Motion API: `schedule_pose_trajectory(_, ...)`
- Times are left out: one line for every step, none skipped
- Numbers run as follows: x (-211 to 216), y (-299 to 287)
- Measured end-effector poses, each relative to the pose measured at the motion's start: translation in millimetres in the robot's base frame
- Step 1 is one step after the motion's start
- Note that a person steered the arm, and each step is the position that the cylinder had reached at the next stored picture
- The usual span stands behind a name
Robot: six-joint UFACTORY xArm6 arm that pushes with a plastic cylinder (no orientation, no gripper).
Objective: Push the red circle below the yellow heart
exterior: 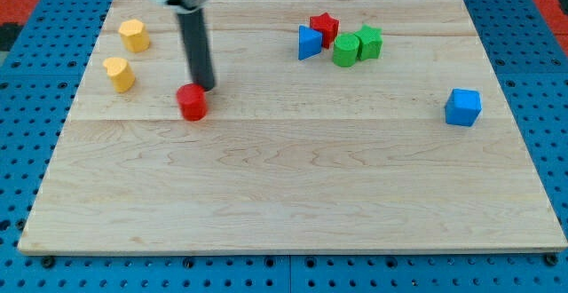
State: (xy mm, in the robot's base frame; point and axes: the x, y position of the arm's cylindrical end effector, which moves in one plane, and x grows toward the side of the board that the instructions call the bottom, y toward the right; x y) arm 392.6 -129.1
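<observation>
- Wooden surface (293, 204), its near part bare at the view's bottom, pale planks with visible grain, smooth; sits on blue pegboard (27, 151).
- Red circle (192, 102): short round block, matte, left of the surface's centre, to the right of and slightly below the lower yellow block.
- End effector is a plain dark rod, no jaws to open or close, holding nothing; my tip (205, 88) sits touching or just beside the red circle's upper right edge.
- Two yellow blocks at upper left: upper one (134, 35), lower one (119, 74). Only the lower one is lobed; it is the heart.
- Risk: tip is off-centre on a round block, so a push may let it roll off sideways and slip past the rod.
- Risk: pushing straight left could ram the lower yellow block and shift the target reference.
- Risk: picking the wrong yellow block puts the circle in the wrong spot.
- Far cluster at the top: blue triangle (308, 42), red star (324, 27), green round block (345, 50), green star (369, 42), touching or nearly.
- Blue cube (462, 106) alone at right, well apart.
</observation>
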Motion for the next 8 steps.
schedule_pose_trajectory(2.1, 14.9)
schedule_pose_trajectory(17.4, 48.1)
schedule_pose_trajectory(30.7, -3.0)
schedule_pose_trajectory(27.7, -53.3)
schedule_pose_trajectory(40.1, -14.0)
schedule_pose_trajectory(54.8, -1.9)
schedule_pose_trajectory(40.3, -65.3)
schedule_pose_trajectory(40.3, -78.9)
